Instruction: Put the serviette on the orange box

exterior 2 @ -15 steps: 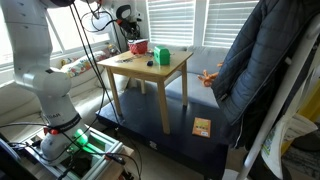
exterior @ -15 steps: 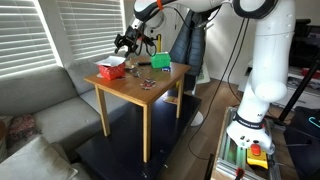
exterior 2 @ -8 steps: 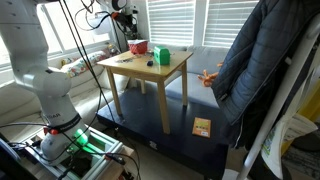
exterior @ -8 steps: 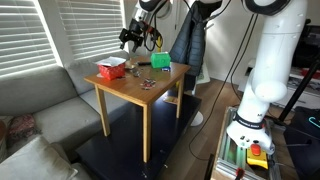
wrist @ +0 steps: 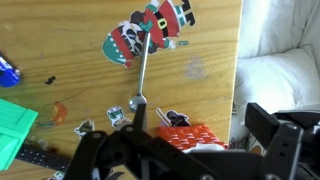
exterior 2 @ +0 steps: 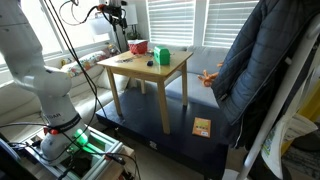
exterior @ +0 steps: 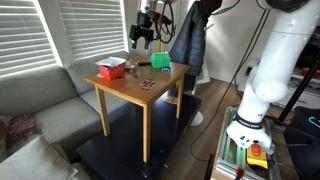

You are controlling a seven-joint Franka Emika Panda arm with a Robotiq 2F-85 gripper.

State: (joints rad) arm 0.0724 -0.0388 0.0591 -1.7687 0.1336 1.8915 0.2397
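Now, left to right as laid out in an exterior view:
sofa (exterior: 40, 100): seen at far left; not involved
orange box (exterior: 108, 72): set on the table (exterior: 125, 88) near its left corner; in the wrist view the orange box (wrist: 195, 135) is partly hidden behind the finger hardware
serviette (exterior: 114, 62): a white patch is seen lying on top of the orange box; too small for its exact lie to be checked; no other white sheet is seen on the table
gripper (exterior: 142, 36): hung high above the table, right of the orange box and well apart from it; fingers are seen spread wide in the wrist view; nothing is held between them
green box (exterior: 160, 62): placed near the far edge; untouched
jacket (exterior: 186, 40): hung behind the table, right of the gripper
change: over the last second the gripper has been raised and carried rightward, away from the orange box; orange box and serviette are not seen to have shifted
meaning: placement is judged done; the arm is judged to be in retreat; nothing but clearing off is left
risk: the sheet is limp and light; it could be slid off if the table is bumped
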